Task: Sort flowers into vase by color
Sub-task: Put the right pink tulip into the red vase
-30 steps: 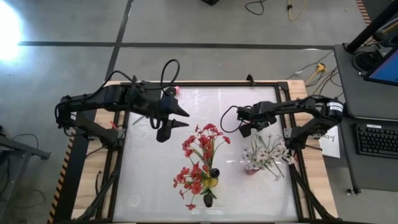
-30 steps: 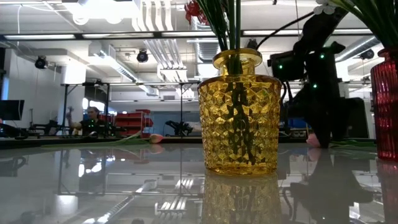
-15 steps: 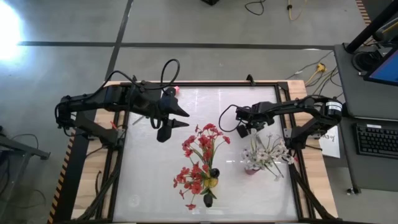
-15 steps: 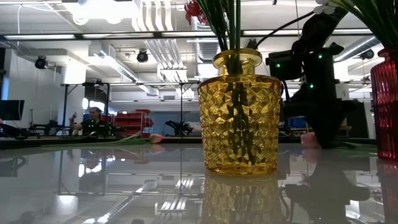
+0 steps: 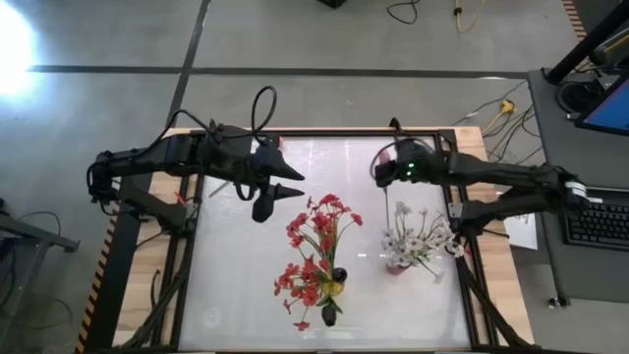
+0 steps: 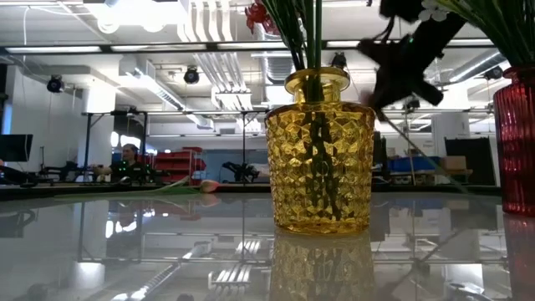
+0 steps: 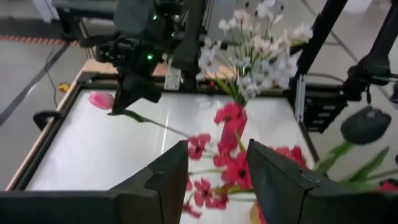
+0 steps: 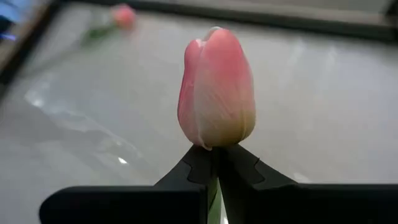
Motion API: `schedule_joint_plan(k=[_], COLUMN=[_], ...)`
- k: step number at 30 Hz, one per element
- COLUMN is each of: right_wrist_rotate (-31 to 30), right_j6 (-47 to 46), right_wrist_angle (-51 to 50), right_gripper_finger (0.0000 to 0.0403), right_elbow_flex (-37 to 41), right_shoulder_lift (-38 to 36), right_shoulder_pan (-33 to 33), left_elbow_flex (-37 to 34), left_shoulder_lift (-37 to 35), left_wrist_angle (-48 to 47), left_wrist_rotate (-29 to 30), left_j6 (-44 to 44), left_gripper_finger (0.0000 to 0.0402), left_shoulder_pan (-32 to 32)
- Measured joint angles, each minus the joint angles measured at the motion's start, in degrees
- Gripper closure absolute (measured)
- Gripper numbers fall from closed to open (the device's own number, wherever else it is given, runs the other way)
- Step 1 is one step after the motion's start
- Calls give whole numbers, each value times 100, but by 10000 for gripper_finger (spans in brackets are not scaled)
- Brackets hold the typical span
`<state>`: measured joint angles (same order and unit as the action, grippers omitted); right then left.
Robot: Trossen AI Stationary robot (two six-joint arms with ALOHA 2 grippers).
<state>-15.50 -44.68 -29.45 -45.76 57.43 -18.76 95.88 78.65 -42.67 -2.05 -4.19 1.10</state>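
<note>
A pink tulip bud (image 8: 216, 87) on a green stem is held by my right gripper (image 8: 214, 163), which is shut and raised above the table's far middle (image 5: 385, 173). My left gripper (image 7: 217, 177) hovers open at the far left (image 5: 280, 192) with nothing between its fingers. A yellow glass vase (image 6: 319, 159) holds red flowers (image 5: 319, 231). A red vase (image 6: 518, 142) holds white flowers (image 5: 421, 238). A second pink tulip (image 8: 123, 15) lies on its side on the table. My right gripper pinches the tulip's green stem (image 8: 214, 186) between its two fingertips, just below the bud. The fingers slant downward and the bud stands out past their tips. The bud is lifted clear, and the stem (image 7: 158, 123) trails down and away from the fingers toward the table.
The two vases stand near the table's middle and near right, their flowers (image 7: 233, 124) reaching up between the arms. The glossy white tabletop (image 5: 236, 275) has a dark frame (image 5: 118, 246). People and workbenches show in the room beyond.
My right gripper has risen from the table and tipped from steeply downward toward level, taking the pink tulip's bud up off the surface with it. The stem now hangs slanting below it.
</note>
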Motion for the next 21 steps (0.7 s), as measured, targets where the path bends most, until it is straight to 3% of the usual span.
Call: schedule_joint_plan(k=[6, 12, 21], right_wrist_rotate=[256, 1652, 2828], right_j6=[761, 1217, 1934], right_wrist_angle=[1150, 2253, 1914], right_gripper_finger=[390, 390, 390], right_elbow_flex=[15, 14, -1190], right_shoulder_lift=[-988, -1564, -1866], right_shoulder_pan=[24, 24, 24], left_elbow_flex=[0, 0, 0], left_shoulder_lift=[6, 111, 416], left_wrist_angle=[377, 735, 975], left_wrist_rotate=[1, 1, 7], left_j6=[-19, -143, -730], left_gripper_finger=[249, 249, 249], left_shoulder_pan=[0, 0, -2])
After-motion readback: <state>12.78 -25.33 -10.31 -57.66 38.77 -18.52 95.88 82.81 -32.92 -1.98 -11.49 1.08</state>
